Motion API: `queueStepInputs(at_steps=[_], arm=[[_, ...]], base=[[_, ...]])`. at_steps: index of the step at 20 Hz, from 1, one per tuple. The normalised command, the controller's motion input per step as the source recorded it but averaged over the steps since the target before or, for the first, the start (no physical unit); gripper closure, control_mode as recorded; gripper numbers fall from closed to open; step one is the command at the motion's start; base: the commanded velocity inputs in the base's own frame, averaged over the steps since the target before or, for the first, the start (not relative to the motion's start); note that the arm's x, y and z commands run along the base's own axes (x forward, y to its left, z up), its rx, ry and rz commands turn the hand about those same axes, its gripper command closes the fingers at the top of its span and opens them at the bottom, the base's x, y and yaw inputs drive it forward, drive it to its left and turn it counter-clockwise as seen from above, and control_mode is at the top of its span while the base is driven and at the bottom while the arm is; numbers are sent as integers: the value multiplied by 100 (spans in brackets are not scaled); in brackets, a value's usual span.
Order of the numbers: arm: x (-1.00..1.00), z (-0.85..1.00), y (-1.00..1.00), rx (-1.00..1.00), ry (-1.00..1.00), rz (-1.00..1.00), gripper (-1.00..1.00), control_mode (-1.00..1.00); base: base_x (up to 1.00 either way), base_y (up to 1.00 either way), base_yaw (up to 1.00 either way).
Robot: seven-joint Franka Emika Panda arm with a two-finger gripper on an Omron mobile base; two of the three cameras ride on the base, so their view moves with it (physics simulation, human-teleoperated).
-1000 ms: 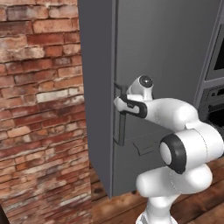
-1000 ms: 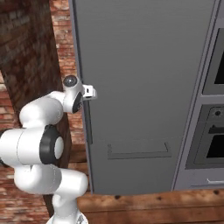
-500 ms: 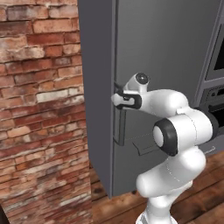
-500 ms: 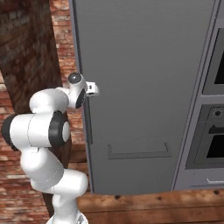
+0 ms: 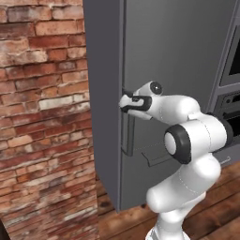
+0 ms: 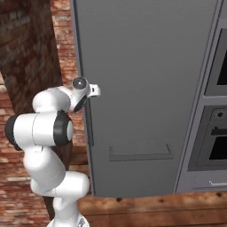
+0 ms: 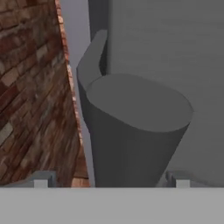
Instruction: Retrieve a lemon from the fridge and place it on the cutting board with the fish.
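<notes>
The fridge [image 5: 178,56] [image 6: 142,66] is a tall dark grey cabinet with its door closed. Its long vertical bar handle [image 5: 126,136] [image 6: 90,128] runs down the door's left edge. My gripper [image 5: 124,104] [image 6: 94,91] is at the upper part of that handle. In the hand view the handle [image 7: 131,127] stands close up between my gripper's [image 7: 111,180] two fingertips, one on each side, and the jaws are open and not pressed on it. The lemon is hidden behind the closed door. The cutting board and the fish are out of view.
A red brick wall [image 5: 42,117] [image 6: 31,53] stands close to the left of the fridge. Built-in ovens [image 6: 217,133] [image 5: 232,75] sit in a grey column to the right. Below is a wooden floor [image 6: 155,210].
The hand has pushed a little further onto the handle, and the arm's elbow has swung up and in towards the fridge. The door has stayed closed.
</notes>
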Motion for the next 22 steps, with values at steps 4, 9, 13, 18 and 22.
queueStepInputs(at_steps=[4, 9, 13, 18, 22], arm=[[39, -9, 0, 3, 0, 9, 100, -100], [-7, 0, -9, 0, 13, 0, 100, -100], [-70, 11, -18, 0, 8, 0, 100, -100], [-98, 16, -62, 0, 0, 0, 100, -100], [-100, 21, -100, 9, 3, 0, 100, -100]], base=[[0, 0, 0], [0, 0, 0], [0, 0, 0], [0, 0, 0], [0, 0, 0]])
